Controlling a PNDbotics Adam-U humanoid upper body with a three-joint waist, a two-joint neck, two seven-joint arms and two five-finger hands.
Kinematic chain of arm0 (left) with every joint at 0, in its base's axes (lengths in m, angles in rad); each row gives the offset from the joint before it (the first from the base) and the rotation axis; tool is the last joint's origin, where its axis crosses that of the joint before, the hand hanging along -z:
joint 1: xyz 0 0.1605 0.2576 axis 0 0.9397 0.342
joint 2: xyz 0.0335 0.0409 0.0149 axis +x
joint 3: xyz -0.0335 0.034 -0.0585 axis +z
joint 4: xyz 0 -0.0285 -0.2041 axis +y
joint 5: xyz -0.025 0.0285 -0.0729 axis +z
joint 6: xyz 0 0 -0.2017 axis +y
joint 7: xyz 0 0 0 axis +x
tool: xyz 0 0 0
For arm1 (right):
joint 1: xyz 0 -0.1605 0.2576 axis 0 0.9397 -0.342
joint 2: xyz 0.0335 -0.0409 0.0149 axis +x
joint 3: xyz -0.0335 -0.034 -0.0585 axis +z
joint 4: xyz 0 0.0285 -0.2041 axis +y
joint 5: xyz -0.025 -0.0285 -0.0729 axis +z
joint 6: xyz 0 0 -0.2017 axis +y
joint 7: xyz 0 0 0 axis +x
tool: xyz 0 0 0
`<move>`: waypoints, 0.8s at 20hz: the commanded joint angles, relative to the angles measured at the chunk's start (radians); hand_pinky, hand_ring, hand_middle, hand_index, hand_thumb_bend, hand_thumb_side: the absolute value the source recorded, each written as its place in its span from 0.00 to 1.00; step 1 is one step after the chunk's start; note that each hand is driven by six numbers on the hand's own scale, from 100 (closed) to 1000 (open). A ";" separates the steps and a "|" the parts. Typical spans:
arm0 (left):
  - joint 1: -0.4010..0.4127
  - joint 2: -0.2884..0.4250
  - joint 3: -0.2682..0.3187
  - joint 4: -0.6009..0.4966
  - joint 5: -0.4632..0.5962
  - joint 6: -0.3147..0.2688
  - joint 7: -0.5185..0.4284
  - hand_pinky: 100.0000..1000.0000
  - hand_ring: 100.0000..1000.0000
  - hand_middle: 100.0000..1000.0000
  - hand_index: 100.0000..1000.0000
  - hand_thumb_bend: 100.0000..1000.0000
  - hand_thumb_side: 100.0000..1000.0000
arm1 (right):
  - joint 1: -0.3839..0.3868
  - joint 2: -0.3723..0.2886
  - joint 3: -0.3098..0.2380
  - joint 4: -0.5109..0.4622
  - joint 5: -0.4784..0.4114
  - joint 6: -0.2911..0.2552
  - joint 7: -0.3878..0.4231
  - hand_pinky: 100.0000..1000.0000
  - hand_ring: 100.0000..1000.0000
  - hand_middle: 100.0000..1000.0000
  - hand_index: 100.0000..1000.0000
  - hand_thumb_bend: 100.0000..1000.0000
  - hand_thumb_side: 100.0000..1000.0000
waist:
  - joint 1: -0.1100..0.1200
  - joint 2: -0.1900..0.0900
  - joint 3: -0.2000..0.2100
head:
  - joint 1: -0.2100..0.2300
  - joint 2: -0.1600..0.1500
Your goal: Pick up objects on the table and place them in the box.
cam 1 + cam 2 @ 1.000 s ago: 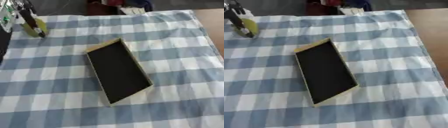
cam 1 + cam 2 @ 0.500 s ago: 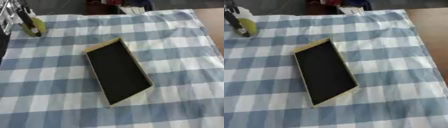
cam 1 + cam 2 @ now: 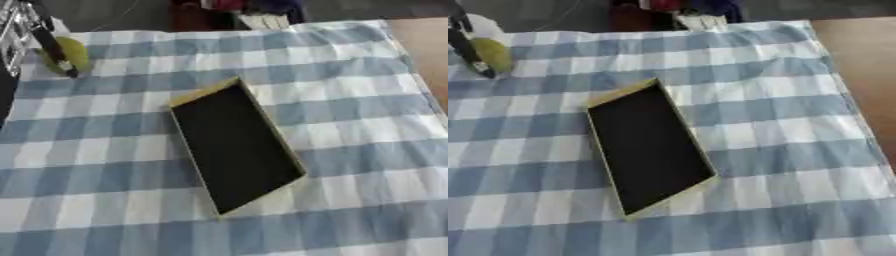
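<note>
Left hand (image 3: pixel 35 27) fingers stay against the yellow-green object (image 3: pixel 72 54), grasp unclear; box (image 3: pixel 234 145) unmoved

A blue-and-white checked cloth (image 3: pixel 350 120) covers the wooden table (image 3: pixel 859 70).

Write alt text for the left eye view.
A shallow box with a black inside and yellow-tan rim lies empty and askew on a blue-and-white checked tablecloth. At the far left corner, the robot's left hand reaches down with fingers against a yellow-green object.
</note>
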 commanded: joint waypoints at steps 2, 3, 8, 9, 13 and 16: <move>-0.018 0.036 0.008 -0.011 -0.006 0.013 0.020 0.71 0.83 0.80 0.81 0.81 0.11 | -0.007 -0.017 -0.012 -0.005 0.005 -0.004 0.009 0.75 0.71 0.61 0.93 0.00 0.48 | -0.003 -0.015 -0.003 | -0.002 -0.019; -0.018 0.036 0.008 -0.010 -0.009 0.017 0.023 0.71 0.83 0.80 0.82 0.81 0.11 | -0.007 -0.017 -0.012 -0.004 0.006 -0.005 0.011 0.75 0.71 0.61 0.93 0.00 0.48 | -0.003 -0.014 -0.004 | -0.002 -0.020; -0.019 0.038 0.011 -0.013 -0.029 0.045 0.047 0.71 0.84 0.80 0.82 0.81 0.12 | -0.009 -0.015 -0.013 0.001 0.007 -0.011 0.020 0.75 0.71 0.60 0.93 0.00 0.48 | -0.003 0.000 -0.008 | 0.001 -0.030; -0.019 0.037 0.011 -0.014 -0.035 0.053 0.058 0.71 0.84 0.80 0.82 0.81 0.11 | -0.009 -0.014 -0.014 0.002 0.008 -0.011 0.023 0.75 0.71 0.60 0.93 0.00 0.48 | -0.003 0.003 -0.008 | 0.002 -0.031; -0.024 0.033 0.016 -0.027 -0.047 0.082 0.113 0.71 0.84 0.80 0.84 0.81 0.09 | -0.012 -0.011 -0.013 0.008 0.010 -0.015 0.033 0.75 0.71 0.60 0.93 0.00 0.48 | -0.006 0.014 -0.007 | 0.004 -0.035; -0.030 0.028 0.021 -0.031 -0.036 0.101 0.156 0.71 0.85 0.80 0.84 0.80 0.04 | -0.013 -0.009 -0.013 0.013 0.011 -0.018 0.040 0.75 0.71 0.60 0.93 0.00 0.48 | -0.007 0.019 -0.010 | 0.007 -0.043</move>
